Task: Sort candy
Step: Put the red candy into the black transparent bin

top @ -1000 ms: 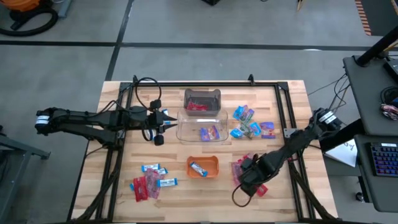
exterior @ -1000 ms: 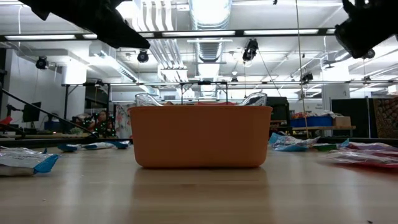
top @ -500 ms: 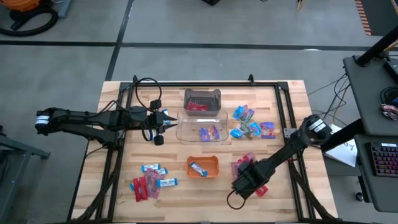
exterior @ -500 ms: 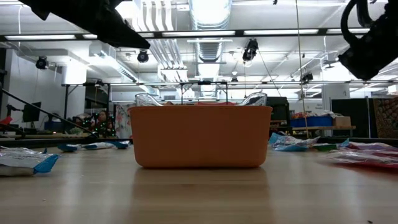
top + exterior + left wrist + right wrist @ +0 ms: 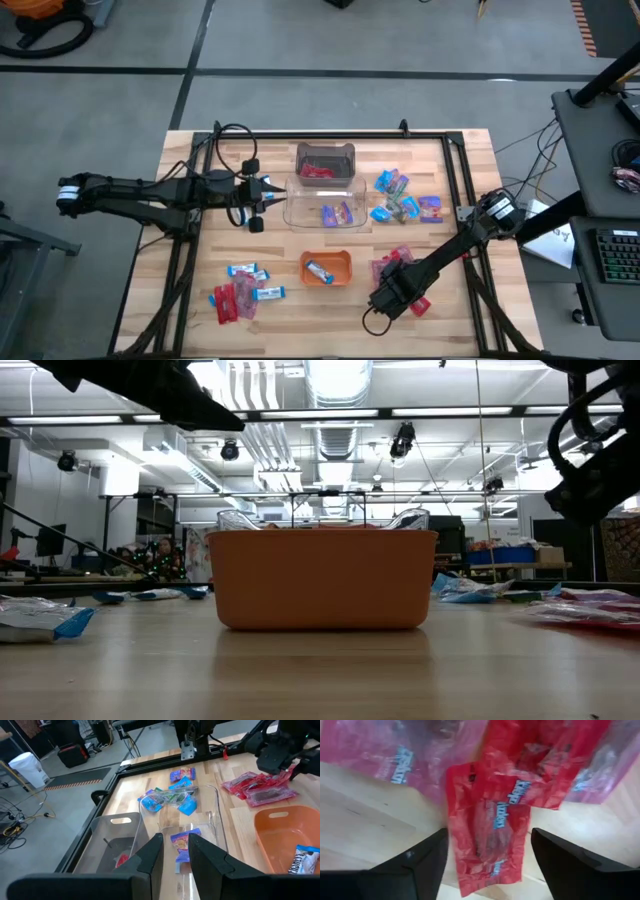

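Since the earlier frame, right gripper [image 5: 393, 290] has slid toward the near edge and lowered over the red packets [image 5: 392, 270]; jaws wide, straddling one red packet [image 5: 490, 832], not closed on it. Left gripper [image 5: 262, 190] unmoved, hanging at the left end of the clear bins; jaws narrow, nothing seen between them.

Containers, three:
- far clear bin [image 5: 325, 161]: red candy.
- middle clear bin [image 5: 322, 204]: one purple-and-blue wrapped piece [image 5: 338, 213].
- orange tray [image 5: 326, 268], near centre: one blue-and-white bar [image 5: 319, 270].

Loose candy on the bench [image 5: 440, 315]:
- blue and purple wrappers [image 5: 403, 199], heap at far right, count unclear.
- red packets, right of the tray, several overlapping.
- near left: about three blue-and-white bars [image 5: 247, 272] beside a few more red packets [image 5: 230, 299].

Bench is pale wood planks with a black frame. Grey concrete floor around; low view shows a workshop with ceiling strip lights.
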`<state>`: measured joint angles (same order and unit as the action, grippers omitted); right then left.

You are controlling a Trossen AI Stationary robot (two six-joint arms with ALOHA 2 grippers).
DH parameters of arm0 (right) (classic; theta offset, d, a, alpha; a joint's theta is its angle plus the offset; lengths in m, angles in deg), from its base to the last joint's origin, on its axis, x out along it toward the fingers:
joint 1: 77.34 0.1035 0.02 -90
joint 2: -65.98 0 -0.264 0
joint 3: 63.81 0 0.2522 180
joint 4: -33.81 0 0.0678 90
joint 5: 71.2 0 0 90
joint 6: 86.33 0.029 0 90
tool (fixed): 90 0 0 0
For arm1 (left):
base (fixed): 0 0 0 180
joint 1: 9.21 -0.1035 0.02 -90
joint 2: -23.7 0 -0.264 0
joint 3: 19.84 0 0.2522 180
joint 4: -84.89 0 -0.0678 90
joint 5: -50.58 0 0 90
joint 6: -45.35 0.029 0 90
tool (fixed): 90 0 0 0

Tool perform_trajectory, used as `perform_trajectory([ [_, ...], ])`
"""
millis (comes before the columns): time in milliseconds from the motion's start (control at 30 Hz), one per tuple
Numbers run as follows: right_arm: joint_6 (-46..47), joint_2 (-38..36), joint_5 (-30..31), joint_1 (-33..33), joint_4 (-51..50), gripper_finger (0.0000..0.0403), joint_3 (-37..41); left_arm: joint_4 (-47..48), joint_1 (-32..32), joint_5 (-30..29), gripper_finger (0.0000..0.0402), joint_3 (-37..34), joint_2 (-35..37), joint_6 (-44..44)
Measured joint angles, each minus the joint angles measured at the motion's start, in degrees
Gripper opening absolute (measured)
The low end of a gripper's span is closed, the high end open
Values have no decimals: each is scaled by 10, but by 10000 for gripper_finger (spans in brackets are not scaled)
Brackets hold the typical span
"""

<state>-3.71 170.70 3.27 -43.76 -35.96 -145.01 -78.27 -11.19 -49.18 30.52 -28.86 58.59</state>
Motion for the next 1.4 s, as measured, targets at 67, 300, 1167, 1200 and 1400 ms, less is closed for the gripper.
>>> perform_trajectory([
  [67, -8, 2, 1, 0, 2, 244, 0, 0, 0, 0, 75, 0, 0, 3],
  [300, -5, 1, 3, 0, 2, 127, 3, -1, 0, 0, 75, 0, 0, 4],
  [1167, -21, -84, 44, 0, -12, 9, 4, -11, 0, 0, 75, 0, -1, -2],
  [1200, -21, -93, 53, 0, -12, 9, 4, -11, 0, 0, 75, 0, -1, -3],
  [1400, -47, -152, 169, 2, -13, 9, 4, -14, 0, 0, 75, 0, -1, -10],
])
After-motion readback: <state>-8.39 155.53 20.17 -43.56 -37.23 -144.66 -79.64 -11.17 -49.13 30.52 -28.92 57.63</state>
